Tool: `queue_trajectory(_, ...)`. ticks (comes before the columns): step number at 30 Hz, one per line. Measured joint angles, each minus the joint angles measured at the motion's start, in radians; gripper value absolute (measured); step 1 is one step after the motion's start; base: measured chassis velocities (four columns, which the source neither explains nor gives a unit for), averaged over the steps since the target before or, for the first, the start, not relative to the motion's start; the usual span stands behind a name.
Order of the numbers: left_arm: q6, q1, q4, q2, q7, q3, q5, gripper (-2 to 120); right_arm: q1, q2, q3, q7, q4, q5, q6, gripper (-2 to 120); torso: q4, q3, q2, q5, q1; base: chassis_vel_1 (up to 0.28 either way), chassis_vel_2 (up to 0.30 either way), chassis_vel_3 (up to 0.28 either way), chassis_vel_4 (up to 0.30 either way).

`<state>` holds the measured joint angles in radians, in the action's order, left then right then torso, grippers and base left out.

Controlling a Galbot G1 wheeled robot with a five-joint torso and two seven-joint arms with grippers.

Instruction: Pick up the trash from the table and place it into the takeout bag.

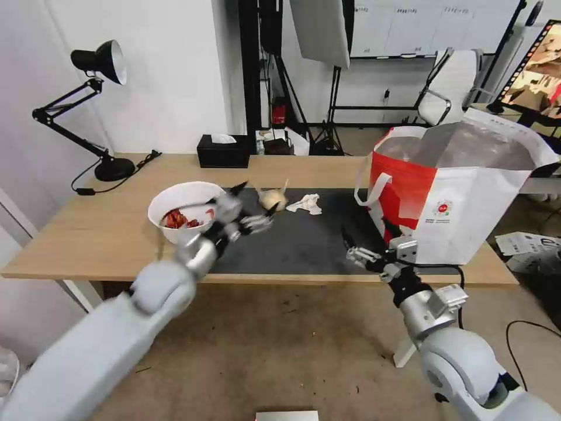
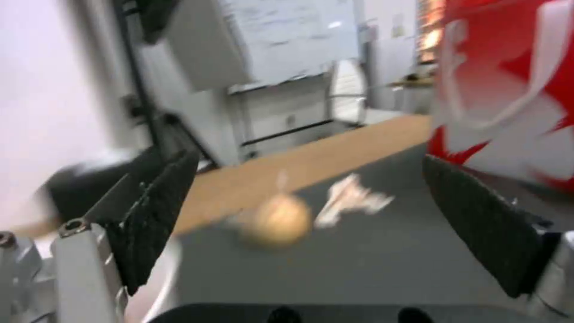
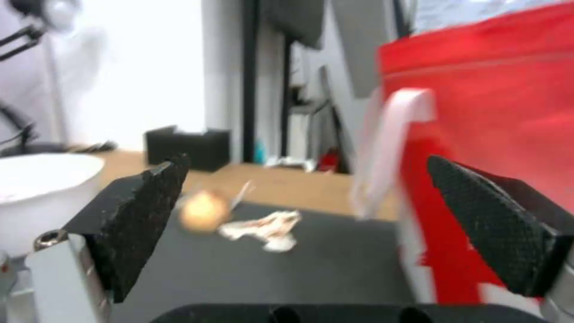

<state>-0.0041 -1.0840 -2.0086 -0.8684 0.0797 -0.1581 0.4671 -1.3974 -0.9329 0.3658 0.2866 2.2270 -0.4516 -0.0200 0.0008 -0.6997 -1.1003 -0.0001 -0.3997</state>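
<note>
On the table (image 1: 87,234), a white bowl of red shells (image 1: 184,207) stands at the left edge of the dark mat (image 1: 304,240). A small clear bag with a beige lump (image 1: 273,199) and a crumpled white tissue (image 1: 305,203) lie at the mat's far side. The takeout bag (image 1: 461,187) stands open on the right. My left gripper (image 1: 255,202) is open well above the mat beside the bowl, with the beige lump (image 2: 278,220) and tissue (image 2: 353,199) ahead of it. My right gripper (image 1: 368,234) is open and empty at the front edge, next to the takeout bag (image 3: 490,112).
A black tissue box (image 1: 222,151) sits at the table's back edge, with a black desk lamp (image 1: 96,111) at the far left. Papers and cables lie on the floor to the right. Tripods and a chair stand behind the table.
</note>
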Motion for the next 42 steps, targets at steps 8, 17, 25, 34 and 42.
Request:
queue_trajectory(8,-0.051,-0.336,-0.040,-0.167,-0.004,-0.181,-0.211,100,-0.187,-0.091,0.078,0.016,0.000,0.071,-0.069,100,-0.0006,0.000,0.000,0.0001,0.000,0.000,0.000,0.000,0.000)
queue_trajectory(17,-0.063,-0.374,-0.025,-0.209,-0.012,-0.187,-0.259,100,-0.215,-0.126,0.062,0.002,-0.025,0.089,-0.071,100,-0.0009,0.000,0.000,0.0002,0.000,0.000,0.000,0.000,0.000)
queue_trajectory(25,-0.062,-0.369,-0.021,-0.209,-0.011,-0.183,-0.247,100,-0.209,-0.129,0.048,-0.007,-0.037,0.085,-0.065,100,-0.0009,0.000,0.000,0.0002,0.000,0.000,0.000,0.000,0.000)
queue_trajectory(34,-0.060,-0.370,-0.020,-0.222,-0.012,-0.173,-0.236,100,-0.190,-0.131,0.040,-0.011,-0.052,0.080,-0.059,100,-0.0008,0.000,0.000,0.0001,0.000,0.000,0.000,0.000,0.000)
queue_trajectory(42,-0.059,-0.367,-0.015,-0.224,-0.012,-0.171,-0.235,100,-0.175,-0.133,0.025,-0.012,-0.067,0.077,-0.053,100,-0.0008,0.000,0.000,0.0001,0.000,0.000,0.000,0.000,0.000)
